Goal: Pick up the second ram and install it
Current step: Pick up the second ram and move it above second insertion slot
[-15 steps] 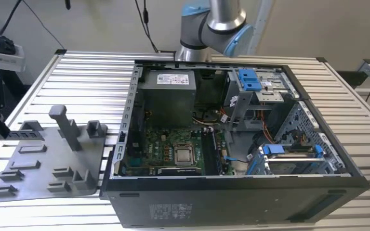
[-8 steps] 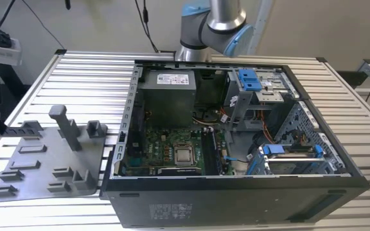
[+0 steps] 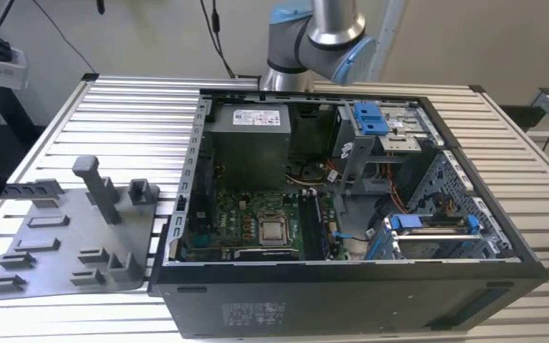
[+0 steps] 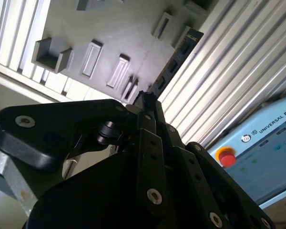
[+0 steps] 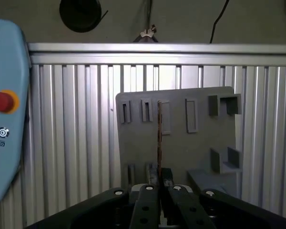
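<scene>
1. Both wrist views: the end effector (image 5: pixel 159 188) has its fingers closed down to a thin gap, pinching one end of the second ram (image 5: pixel 158 138).
2. First wrist view: the ram is edge-on, a thin line over the grey fixture plate (image 5: pixel 181 157), in line with one slot. Cannot tell if it touches the plate.
3. Second wrist view: the ram's flat side faces the camera. It sticks out past the fingertips (image 4: pixel 147 98) towards the plate's edge and the slatted tabletop (image 4: pixel 229 71).
4. Exterior view: the ram lies level at the exterior view's left, over the plate's edge near the upright post (image 3: pixel 98 189). It is well apart from the open computer case (image 3: pixel 351 300).
</scene>
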